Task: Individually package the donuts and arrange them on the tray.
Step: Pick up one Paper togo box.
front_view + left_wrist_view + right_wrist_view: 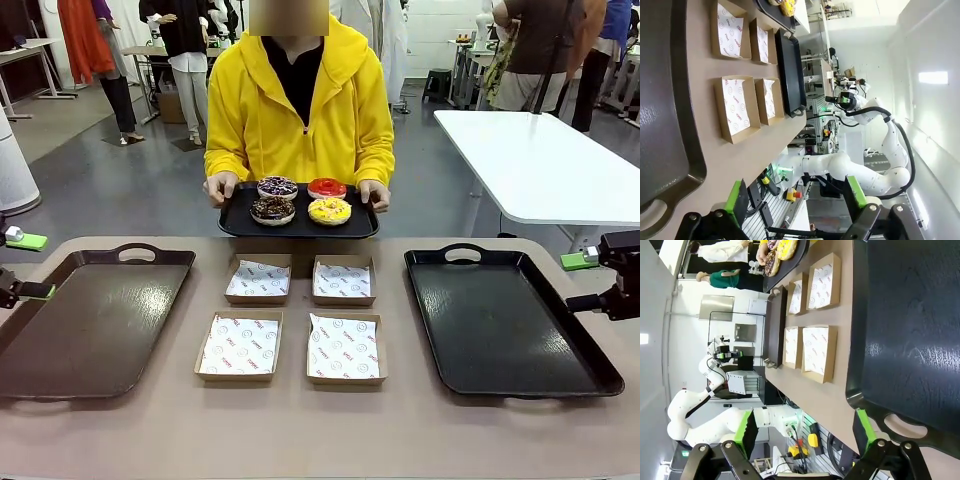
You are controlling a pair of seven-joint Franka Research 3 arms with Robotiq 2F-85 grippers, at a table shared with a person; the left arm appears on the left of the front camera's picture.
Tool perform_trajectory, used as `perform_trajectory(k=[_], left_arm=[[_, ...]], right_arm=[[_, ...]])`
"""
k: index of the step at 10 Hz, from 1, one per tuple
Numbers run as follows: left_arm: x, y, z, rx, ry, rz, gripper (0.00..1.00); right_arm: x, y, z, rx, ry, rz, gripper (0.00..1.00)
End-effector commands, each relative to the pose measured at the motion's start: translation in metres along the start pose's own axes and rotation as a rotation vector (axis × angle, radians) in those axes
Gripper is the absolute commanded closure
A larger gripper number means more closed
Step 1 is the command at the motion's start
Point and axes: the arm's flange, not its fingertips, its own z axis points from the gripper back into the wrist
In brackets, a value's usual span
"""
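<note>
Front view looks across a long tan table [300,440]. It carries two large black rectangular plastic trays with handle cut-outs, both bare: the left tray [90,320] by the table's left edge and the right tray [500,320] by its right edge. Between them, at the table's middle, four shallow brown cardboard boxes sit in two rows of two, each lined with white printed paper and holding nothing else: far-left box [258,279], far-right box [343,280], near-left box [239,346], near-right box [344,347].

Just beyond the far edge a person in a yellow hooded top holds a smaller black tray [240,222] with both hands. All four ring donuts lie on it in a square: purple-white sprinkled donut [277,187], glossy red glazed donut [327,188], dark chocolate donut with crumbs [272,209], yellow donut with sprinkles [330,211].

Behind are a grey floor, a white side table [540,160] and people standing farther off.

The left claw [28,265] hangs off the table's left edge, the right claw [582,282] off its right edge. Both stand wide, gripping nothing.
</note>
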Motion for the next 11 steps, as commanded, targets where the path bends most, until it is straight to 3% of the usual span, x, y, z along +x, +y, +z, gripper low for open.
perform_trajectory(k=[1,9,11], left_arm=[[0.000,-0.001,0.001,-0.019,-0.009,-0.005,0.00],[0.000,-0.001,0.001,-0.019,-0.009,-0.005,0.00],[0.000,-0.001,0.001,-0.019,-0.009,-0.005,0.00]], right_arm=[[0.002,0.000,0.001,0.020,-0.009,-0.002,0.00],[0.002,0.000,0.001,0.020,-0.009,-0.002,0.00],[0.018,0.008,-0.007,-0.064,-0.022,-0.054,0.00]])
